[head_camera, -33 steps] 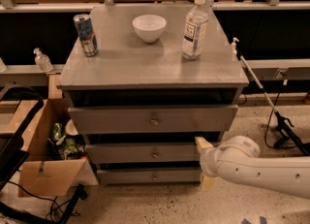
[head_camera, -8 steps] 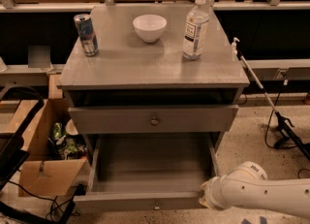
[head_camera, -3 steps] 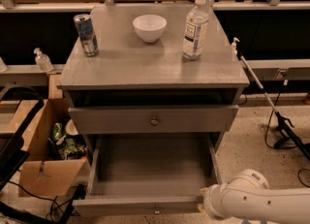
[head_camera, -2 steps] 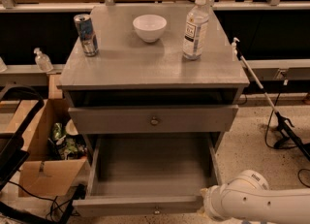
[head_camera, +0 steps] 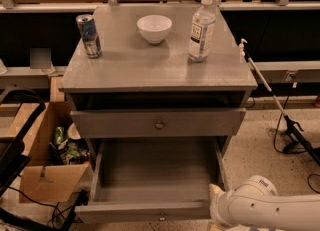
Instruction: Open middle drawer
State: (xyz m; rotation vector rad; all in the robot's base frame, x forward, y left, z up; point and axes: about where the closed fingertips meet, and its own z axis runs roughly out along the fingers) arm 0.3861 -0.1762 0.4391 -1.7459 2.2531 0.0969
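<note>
The middle drawer (head_camera: 150, 177) is pulled far out of the grey cabinet (head_camera: 160, 72). It is a wide, shallow grey box and its inside is bare. Its front panel (head_camera: 145, 211) is at the bottom of the view, with the small round knob (head_camera: 161, 218) just showing at the lower edge. The upper drawer (head_camera: 159, 123) above it is closed. My gripper (head_camera: 216, 197) is at the front right corner of the open drawer, on the end of the white arm (head_camera: 265, 207) that comes in from the lower right.
A can (head_camera: 89, 35), a white bowl (head_camera: 154, 27) and a water bottle (head_camera: 201, 27) stand on the cabinet top. An open cardboard box (head_camera: 47, 160) with clutter sits on the floor to the left. A thin pole and cables (head_camera: 280, 110) lie to the right.
The middle drawer was closed 11 seconds ago and now stands pulled out. Over the last second the drawer and arm have hardly moved.
</note>
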